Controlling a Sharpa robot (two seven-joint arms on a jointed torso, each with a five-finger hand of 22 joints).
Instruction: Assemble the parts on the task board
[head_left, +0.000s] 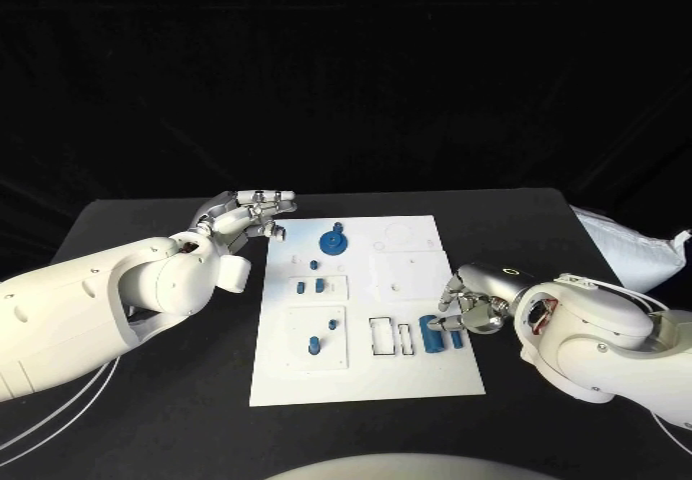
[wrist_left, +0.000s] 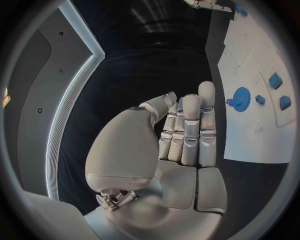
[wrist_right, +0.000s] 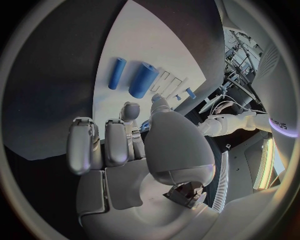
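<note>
The right hand (head_left: 473, 304) hangs at the right edge of the task board (head_left: 418, 375), its fingers (wrist_right: 106, 142) curled inward with nothing visible in them. Its fingertips lie just beside the two blue cylinders: the thick blue cylinder (head_left: 431, 334) and the thin blue cylinder (head_left: 457, 338) lie side by side on the board's lower right part. In the right wrist view both cylinders lie free on the white plate beyond the fingertips, the thick blue cylinder (wrist_right: 143, 80) nearer the thumb, the thin one (wrist_right: 116, 73) beside it; neither seems to be touched.

The left hand (head_left: 248, 216) hovers off the board's upper left corner, fingers straight and close together, holding nothing. The blue gear (head_left: 333, 240) sits in the board's upper left part, near that hand but apart from it. Small blue pegs (head_left: 310, 286) stand lower down the left column.

The step in hand looks like the pick-up of a cylinder by the right hand. The next move probably calls for the fingers to spread, settle round one cylinder without nudging its neighbour, then close and lift it toward the empty rectangular slot (head_left: 381, 336) just left of them.
</note>
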